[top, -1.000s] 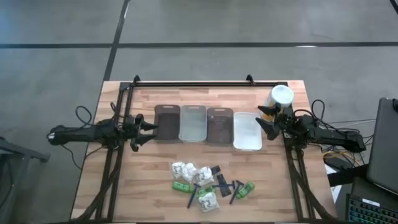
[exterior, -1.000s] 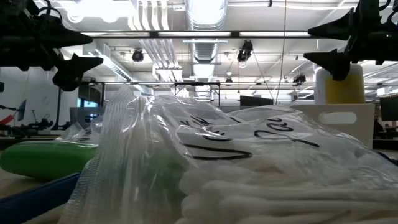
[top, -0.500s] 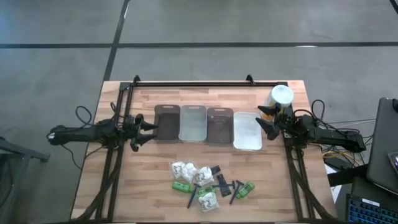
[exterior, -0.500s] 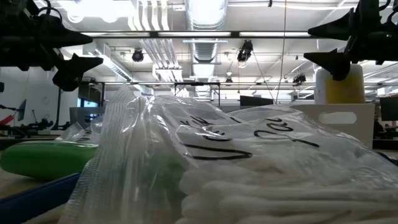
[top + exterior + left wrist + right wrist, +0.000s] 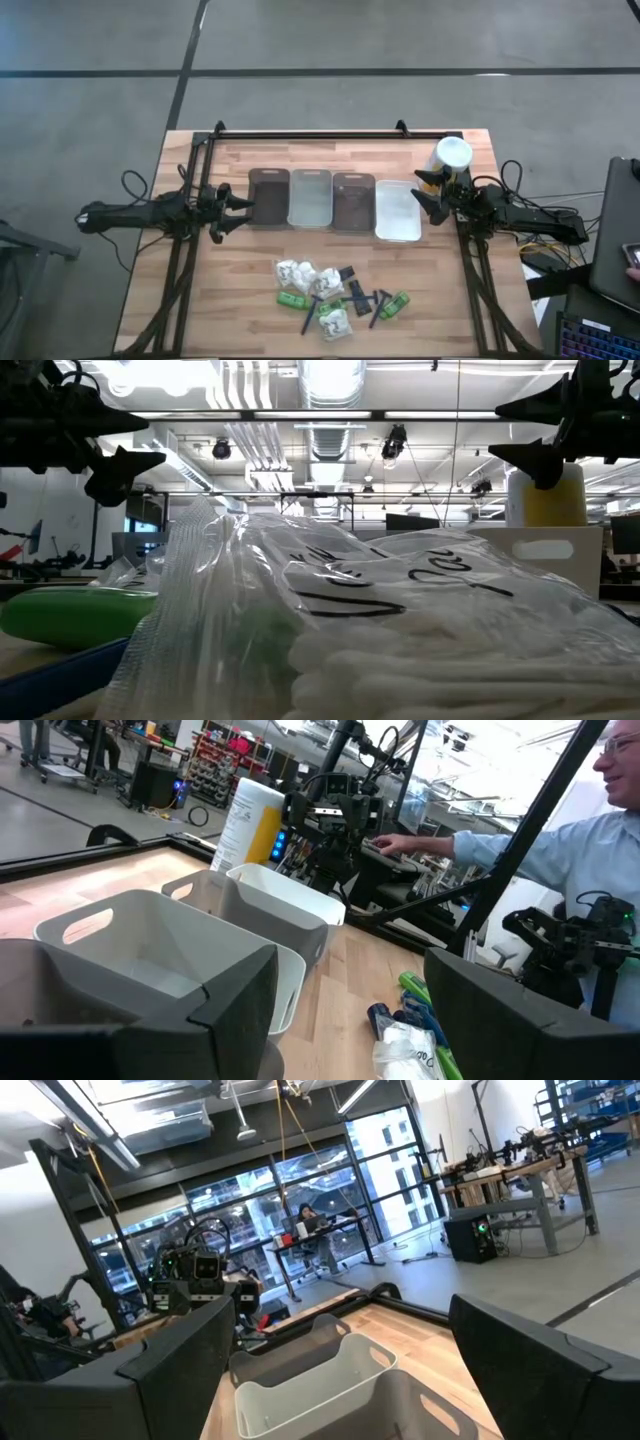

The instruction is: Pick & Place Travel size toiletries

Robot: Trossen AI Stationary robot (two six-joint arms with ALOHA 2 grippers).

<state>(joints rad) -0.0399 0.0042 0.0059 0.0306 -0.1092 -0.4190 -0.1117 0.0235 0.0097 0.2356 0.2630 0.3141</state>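
Note:
The toiletries lie in a loose pile (image 5: 335,295) near the table's near edge: small green tubes (image 5: 291,299), white wrinkly packets (image 5: 300,272), dark blue razors (image 5: 380,303) and small black pieces (image 5: 346,275). In the low view a clear packet (image 5: 400,630) and a green tube (image 5: 75,615) fill the foreground. My left gripper (image 5: 243,208) hovers open at the left end of the tray row, above the table. My right gripper (image 5: 420,192) hovers open at the row's right end, beside the yellow bottle. Both touch nothing.
A row of brown, light grey and white trays (image 5: 310,198) stands across the table's middle. A tall yellow bottle with a white cap (image 5: 452,156) stands at the far right corner. In the left wrist view a person (image 5: 560,850) stands beyond the table's right side.

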